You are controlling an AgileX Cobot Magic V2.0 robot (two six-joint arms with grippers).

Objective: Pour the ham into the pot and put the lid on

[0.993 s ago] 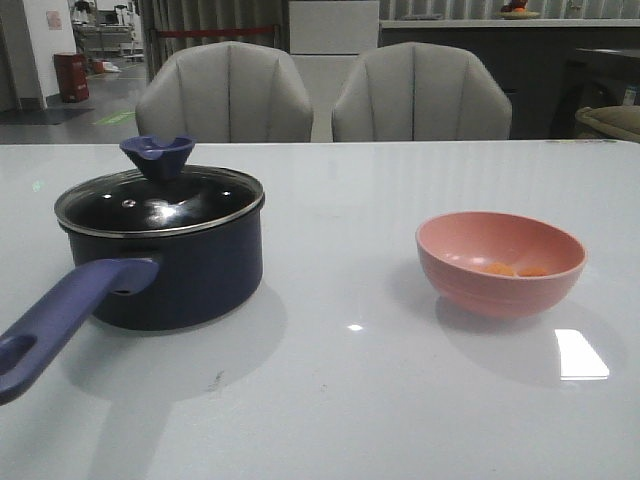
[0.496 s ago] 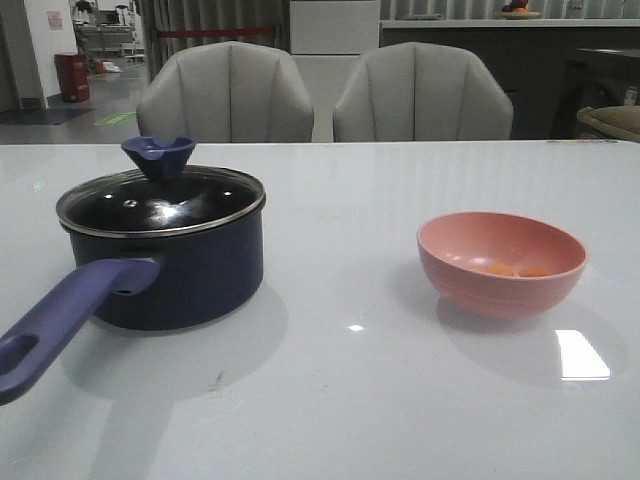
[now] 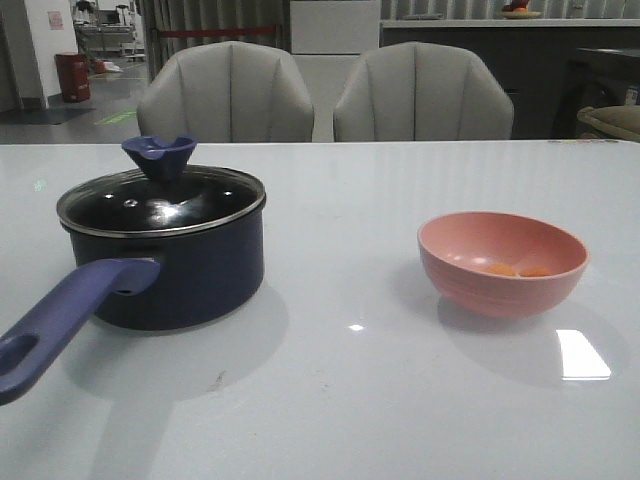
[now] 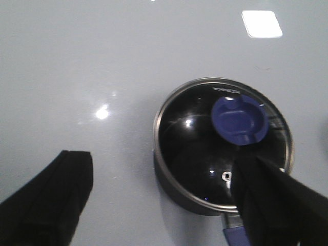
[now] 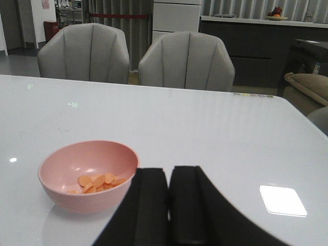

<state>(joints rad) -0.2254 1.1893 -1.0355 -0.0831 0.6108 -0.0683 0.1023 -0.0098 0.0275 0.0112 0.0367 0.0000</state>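
The dark navy pot (image 3: 185, 275) stands on the left of the table, its long purple-blue handle (image 3: 60, 320) pointing to the front left. The glass lid (image 3: 150, 205) with its blue knob (image 3: 158, 155) sits on the pot. The ham (image 3: 515, 269) lies as a few orange pieces in the pink bowl (image 3: 502, 262) on the right. Neither gripper shows in the front view. My left gripper (image 4: 164, 166) is open and empty, well away from the lid (image 4: 189, 138) and knob (image 4: 239, 119). My right gripper (image 5: 169, 177) is shut and empty, held back from the bowl (image 5: 56, 189) and ham (image 5: 97, 182).
The white glossy table (image 3: 340, 400) carries bright light reflections (image 3: 583, 355). Two grey chairs (image 3: 225, 95) stand behind its far edge. A dark counter (image 3: 560, 60) is at the back right.
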